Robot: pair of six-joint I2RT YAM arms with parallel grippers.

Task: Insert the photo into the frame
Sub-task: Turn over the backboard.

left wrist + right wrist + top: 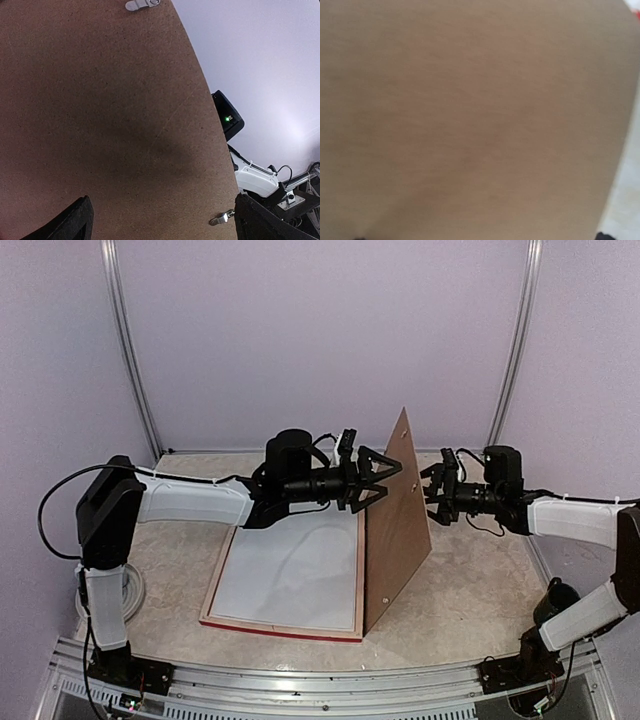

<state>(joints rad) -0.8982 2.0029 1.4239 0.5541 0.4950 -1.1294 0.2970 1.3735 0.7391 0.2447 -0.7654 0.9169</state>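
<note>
The frame lies back up on the table, its pale wood rim showing and a red edge along the near side. A plain white sheet fills its opening; no print shows, so I cannot tell if it is the photo. The brown hardboard backing panel stands on edge along the frame's right side. It fills the left wrist view and the right wrist view. My left gripper is open, with its fingertips at the panel's left face. My right gripper is open, close to the right face.
Small metal turn clips sit on the panel's edge. A white round object lies by the left arm's base. A metal rail runs along the near table edge. Walls and upright posts close in the back.
</note>
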